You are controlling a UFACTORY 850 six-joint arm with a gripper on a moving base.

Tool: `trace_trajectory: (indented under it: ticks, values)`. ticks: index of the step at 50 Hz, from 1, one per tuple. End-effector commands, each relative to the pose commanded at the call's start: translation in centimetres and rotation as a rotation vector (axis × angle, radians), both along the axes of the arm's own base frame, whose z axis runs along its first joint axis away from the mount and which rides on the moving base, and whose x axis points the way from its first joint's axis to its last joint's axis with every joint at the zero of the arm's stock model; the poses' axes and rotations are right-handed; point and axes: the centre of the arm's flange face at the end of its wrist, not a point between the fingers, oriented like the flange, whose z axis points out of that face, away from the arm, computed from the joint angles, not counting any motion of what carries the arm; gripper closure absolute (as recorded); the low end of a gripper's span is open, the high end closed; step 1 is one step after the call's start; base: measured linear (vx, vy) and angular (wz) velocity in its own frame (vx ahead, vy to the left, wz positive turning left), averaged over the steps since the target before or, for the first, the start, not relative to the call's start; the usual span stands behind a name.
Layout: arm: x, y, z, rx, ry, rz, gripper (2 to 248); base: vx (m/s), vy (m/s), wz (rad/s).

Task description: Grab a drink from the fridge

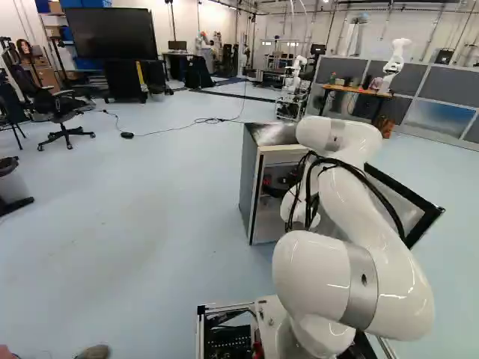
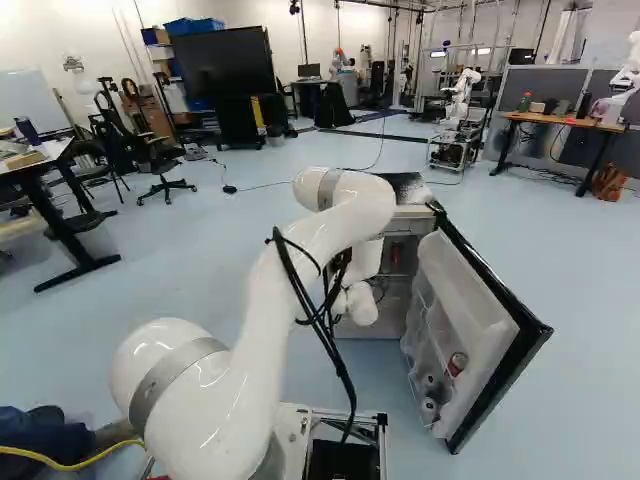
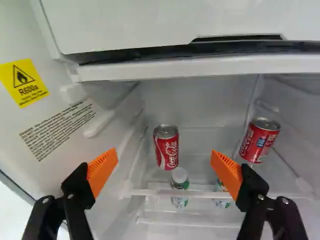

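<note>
The black gripper (image 1: 275, 187) is held at the open refrigerator (image 1: 250, 179), its orange-padded fingers (image 3: 102, 170) spread wide apart. Inside, one red soda can (image 3: 166, 147) is seen ahead, between the finger lines; a second red can (image 3: 259, 140) is placed near the side wall. Two bottles (image 3: 180, 179) are seen lower down.
</note>
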Motion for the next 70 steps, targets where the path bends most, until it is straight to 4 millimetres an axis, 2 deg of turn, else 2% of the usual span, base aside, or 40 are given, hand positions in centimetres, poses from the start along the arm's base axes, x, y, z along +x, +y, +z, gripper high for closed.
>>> trace_trajectory:
  ticks: [13, 24, 36, 59, 70]
  values:
    - [0.6, -2.0, -0.4, -0.011, -0.021, -0.026, 3, 0.0, 0.0, 0.0]
    - [1.4, -2.9, -0.8, -0.02, -0.043, -0.009, 3, 0.0, 0.0, 0.0]
    - [2.7, -2.9, -1.4, -0.03, -0.067, 0.036, 3, 0.0, 0.0, 0.0]
    - [5.0, -2.6, -5.2, -0.046, -0.101, 0.112, 3, 0.0, 0.0, 0.0]
    - [6.4, -2.7, -6.1, -0.06, -0.127, 0.122, 3, 0.0, 0.0, 0.0]
